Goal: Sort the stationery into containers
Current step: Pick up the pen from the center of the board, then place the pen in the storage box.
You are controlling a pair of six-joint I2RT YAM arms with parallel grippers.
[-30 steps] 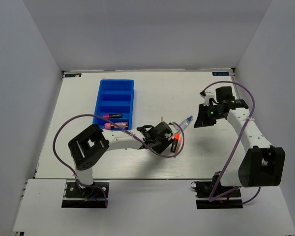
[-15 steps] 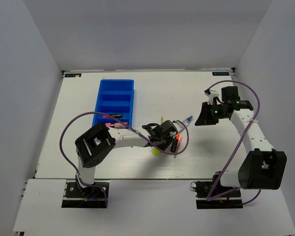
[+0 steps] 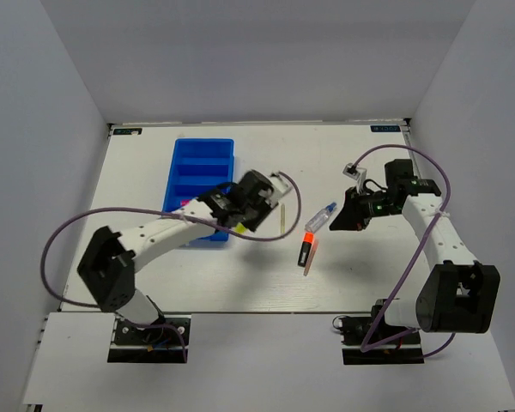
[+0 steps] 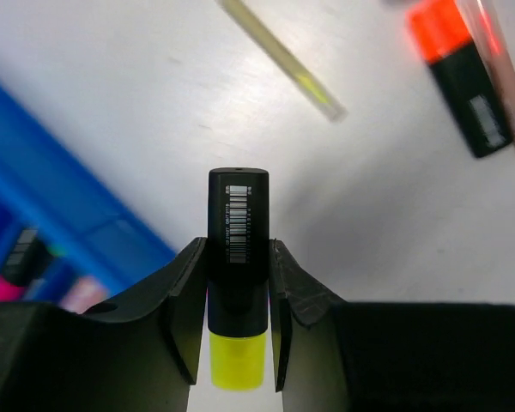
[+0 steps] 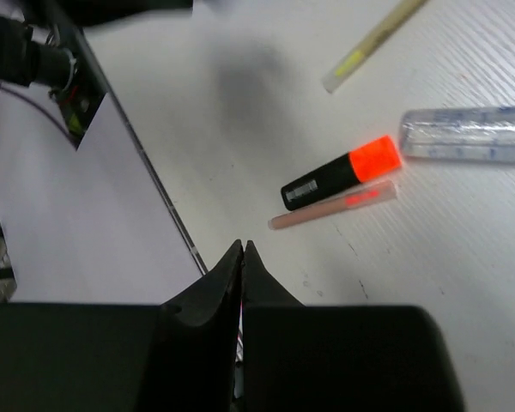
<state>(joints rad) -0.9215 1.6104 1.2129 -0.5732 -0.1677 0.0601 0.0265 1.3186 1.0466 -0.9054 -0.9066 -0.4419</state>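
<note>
From above, the left fingers hang at the tray's near right corner, clamped on the yellow highlighter. Well right of the tray, four things lie on the bench. The yellow stick is nearest the tray. Beyond it is the orange highlighter, with the pink stick alongside it and the tube a little farther back. The right fingers sit farther still from the tray, just past the tube.

The left wrist view shows the left fingers narrow and gripping the yellow highlighter by its black body, with the yellow cap toward the camera. The tray lies to the left, holding a pink-tipped highlighter and a pink item that are blurred. The yellow stick, the orange highlighter and the pink stick are off to the tray's right.

The right wrist view shows the right fingers pressed together with nothing between them. Ahead of them are the orange highlighter, touching the pink stick, then the tube and the yellow stick. The tray is out of view here.
</note>
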